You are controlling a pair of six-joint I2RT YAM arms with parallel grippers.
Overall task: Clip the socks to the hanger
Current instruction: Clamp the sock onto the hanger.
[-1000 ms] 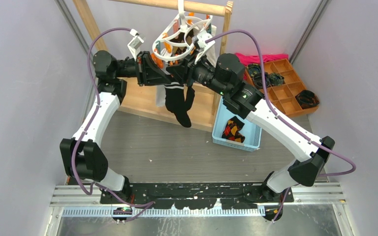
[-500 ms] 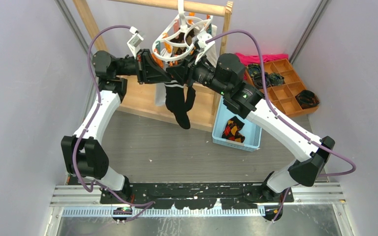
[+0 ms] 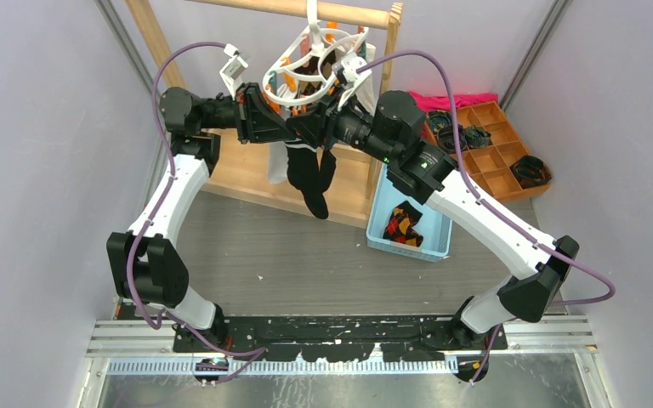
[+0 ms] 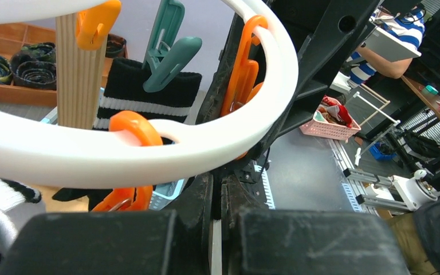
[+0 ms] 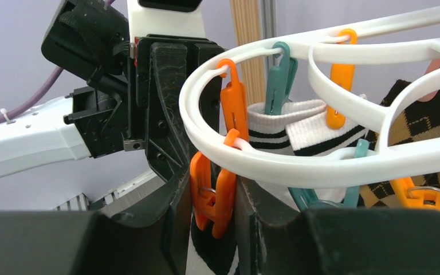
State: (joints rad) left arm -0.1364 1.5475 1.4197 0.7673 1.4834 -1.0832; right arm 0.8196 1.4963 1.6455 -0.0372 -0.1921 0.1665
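Since a second ago both wrists have stayed at about the same height, and the dangling sock hangs as before. From my side of the table, both arms stretch forward from their bases, elbows bent outward, forearms angling in so the wrists meet almost nose to nose under the hanger (image 5: 298,163).

The left gripper (image 4: 217,192) is closed tight, and from overhead the black sock (image 3: 306,174) hangs straight down from its tips, toe lowest. The pinch point itself is hidden from me.

The right gripper (image 5: 212,183) is part-closed, its fingers pressing either side of an orange clip (image 5: 206,197) on the ring's near edge, with the sock just below it.

Further in, the second black sock (image 4: 129,94) hangs by its striped cuff from a teal clip (image 4: 169,63). The hanger hooks over the wooden rack (image 3: 306,10) at the back.
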